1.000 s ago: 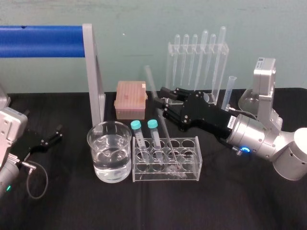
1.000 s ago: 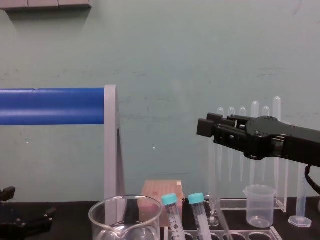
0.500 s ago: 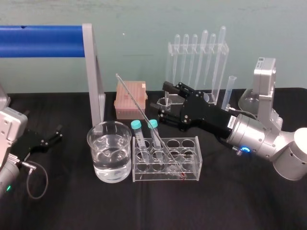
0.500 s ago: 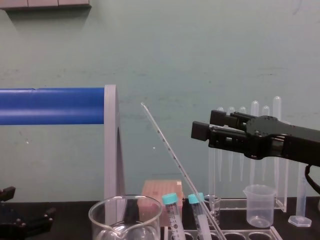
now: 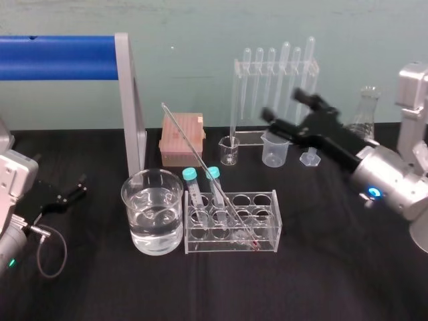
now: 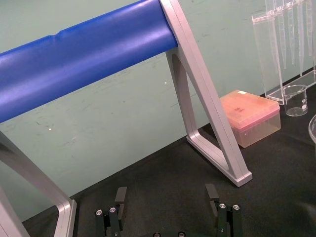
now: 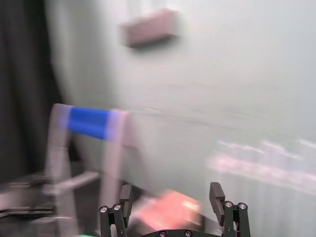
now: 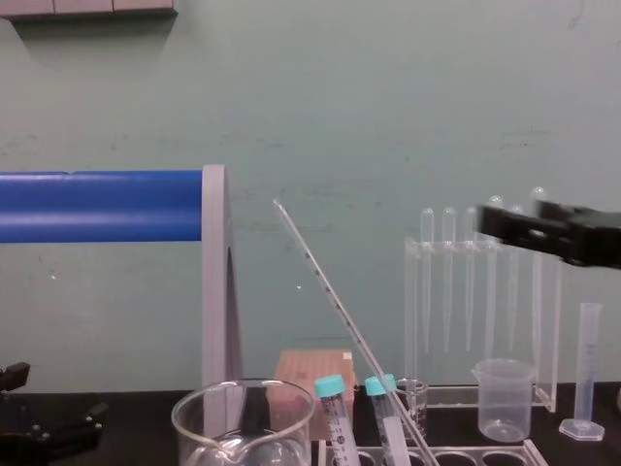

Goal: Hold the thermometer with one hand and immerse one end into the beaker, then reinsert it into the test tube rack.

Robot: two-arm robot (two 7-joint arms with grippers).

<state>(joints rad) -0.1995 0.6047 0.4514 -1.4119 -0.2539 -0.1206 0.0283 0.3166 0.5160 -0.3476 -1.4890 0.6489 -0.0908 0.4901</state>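
Head view: thermometer (image 5: pixel 200 162) is seated in the test tube rack (image 5: pixel 267 237), and nothing grips it. Its lower end sits low at the rack's front right. The rod leans up and left past the two teal-capped tubes (image 5: pixel 190 175), so the rack alone props it; my read is the hole is loose on the rod, hence the tilt.

Right gripper (image 5: pixel 281 101) hangs in the air off to the right, in front of the pipette stand (image 5: pixel 274 67), well apart from the rod. Right wrist view shows its fingers spread wide with nothing between them (image 7: pixel 171 192). Left gripper (image 5: pixel 81 185) is parked low on the far left, also spread and empty (image 6: pixel 166 188).

Beaker (image 5: pixel 137 224) stands just left of the rack; you can't tell if they touch.

Clearance: the rod's top end reaches back toward the pink box (image 5: pixel 182 137) and the frame post (image 5: pixel 130 100). Watch it on any pass over the rack. Open room lies right of and in front of the rack.

Judgement: reinsertion looks done.
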